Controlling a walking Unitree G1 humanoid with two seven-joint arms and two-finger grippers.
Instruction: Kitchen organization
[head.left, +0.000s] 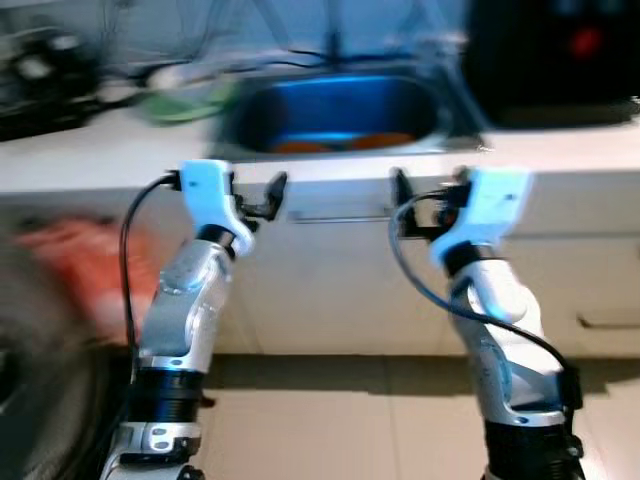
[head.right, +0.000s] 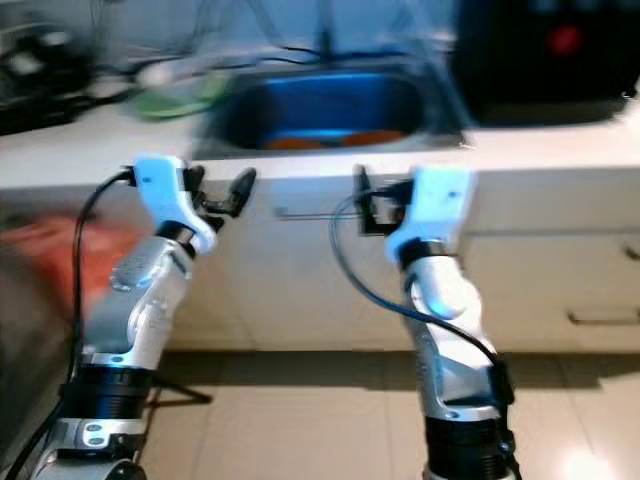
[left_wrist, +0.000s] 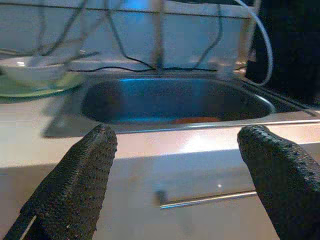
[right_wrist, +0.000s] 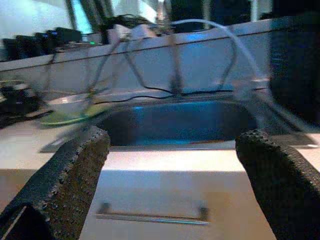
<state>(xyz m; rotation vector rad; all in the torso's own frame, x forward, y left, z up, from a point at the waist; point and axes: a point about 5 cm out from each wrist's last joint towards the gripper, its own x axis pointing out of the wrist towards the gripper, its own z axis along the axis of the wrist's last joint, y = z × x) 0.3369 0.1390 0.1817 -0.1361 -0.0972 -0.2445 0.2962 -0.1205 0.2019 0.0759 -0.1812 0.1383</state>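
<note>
Sink (head.left: 335, 110): steel basin set into a pale countertop (head.left: 90, 150), centred ahead of the robot; orange items (head.left: 345, 142) lie blurred at its bottom, identity unclear. A faucet (left_wrist: 159, 35) rises at the back rim against a light wall, with dark cables (left_wrist: 125, 45) draped along it.

Left of the basin, on the counter: a white bowl (left_wrist: 32, 70) resting on a green plate (left_wrist: 45, 86). Further left, dark objects (head.left: 40, 80), too blurred to identify. Right of the basin: a large black appliance (head.left: 555, 60) with a red mark.

Below the counter edge: a pale cabinet front with a horizontal metal handle (left_wrist: 210, 199), directly under the sink.

Left gripper (head.left: 270, 195): raised before the cabinet front, just above the counter edge, fingers (left_wrist: 75, 180) spread wide apart, grasping nothing.

Right gripper (head.left: 402, 195): raised at matching height beside it, fingers (right_wrist: 280, 185) likewise spread apart, nothing between them.

Lower left: a blurred red shape (head.left: 85, 275). Beige tiled floor (head.left: 340, 420) underfoot.
</note>
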